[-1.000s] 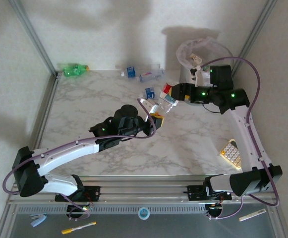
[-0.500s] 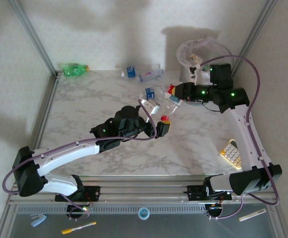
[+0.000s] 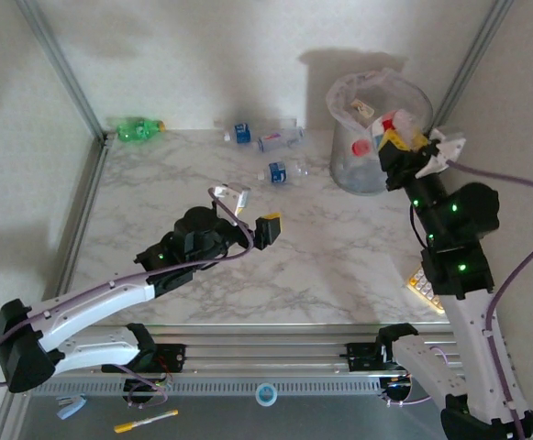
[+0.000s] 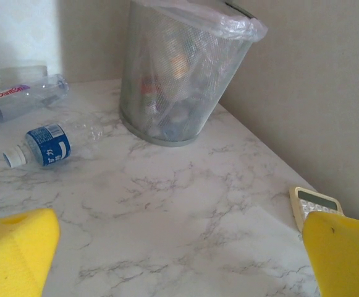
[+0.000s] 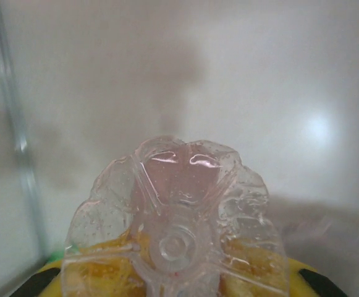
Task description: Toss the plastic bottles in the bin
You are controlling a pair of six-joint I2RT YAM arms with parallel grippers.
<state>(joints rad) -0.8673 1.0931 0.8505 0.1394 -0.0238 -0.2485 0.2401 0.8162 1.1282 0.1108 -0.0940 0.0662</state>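
The drop step is in hand. The right hand point(image 3: 396, 139) is clamped on a clear bottle point(image 3: 369, 140) with a red cap and holds it just above the rim of the bin point(image 3: 356, 176); in the right wrist view the bottle's moulded base point(image 5: 176, 241) sits between the yellow pads. The next move, as I judge it, calls for parting those fingers so the bottle falls inside the bag.

The left hand point(image 3: 252, 213) hangs wide apart over the worktop point(image 3: 339, 247), gripping nothing. The blue-labelled bottle point(image 4: 46, 145) lies nearest it, near the bin's foot. A green bottle point(image 3: 138, 129) lies by the back wall.
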